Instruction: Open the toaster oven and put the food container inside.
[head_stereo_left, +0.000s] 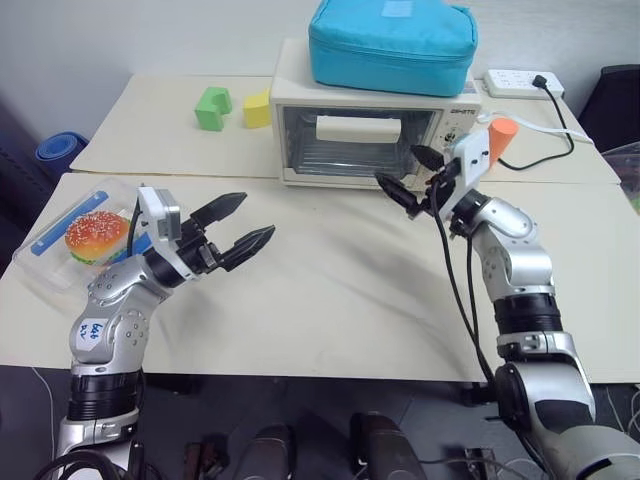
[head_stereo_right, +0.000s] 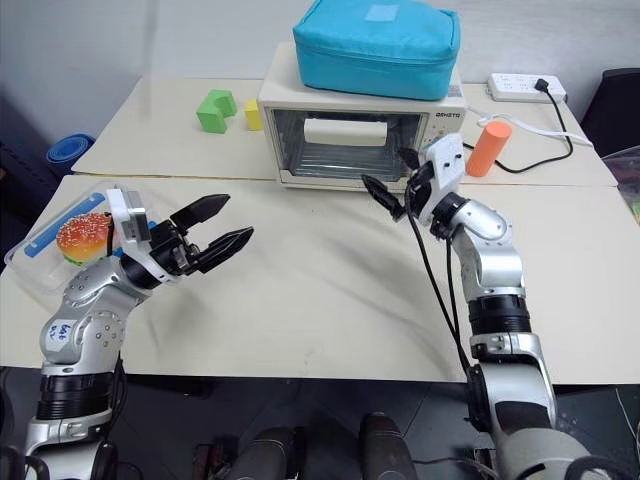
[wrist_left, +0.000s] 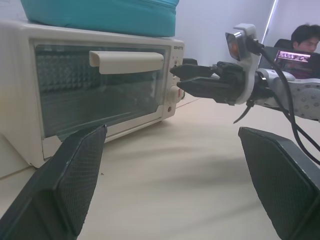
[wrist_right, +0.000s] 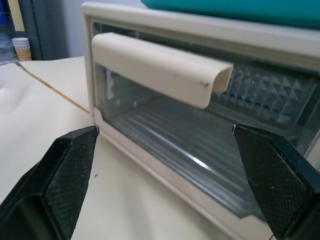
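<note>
One toaster oven (head_stereo_left: 360, 135), cream-white, at the back of the near table (head_stereo_left: 330, 290) just right of centre, glass door shut, one white bar handle (head_stereo_left: 357, 128) across the top of the door, wire rack visible through the glass, knobs on its right side panel. One turquoise zip bag (head_stereo_left: 392, 42) sits on top of the oven. One food container (head_stereo_left: 70, 240), clear with a blue side clip, at the left edge of the near table, well apart from the oven, lid on, one toy burger (head_stereo_left: 96, 237) inside. Right gripper (head_stereo_left: 412, 174) hovers just in front of the oven's lower right corner, not touching, jaws spread wide, pointing at the door; in the right wrist view the handle sits between the two fingertips, ahead of them. Left gripper (head_stereo_left: 238, 225) hangs above the table just right of the container, empty, jaws wide, aimed toward the oven. On the far table (head_stereo_left: 150, 120): one green block (head_stereo_left: 212, 108) and one yellow block (head_stereo_left: 257, 108) left of the oven, side by side. One orange cylinder (head_stereo_right: 488, 147) right of the oven, partly behind the right gripper's wrist. One white power strip (head_stereo_left: 522, 83) at the back right with a black cable running off it. A person shows in the background in the left wrist view
</note>
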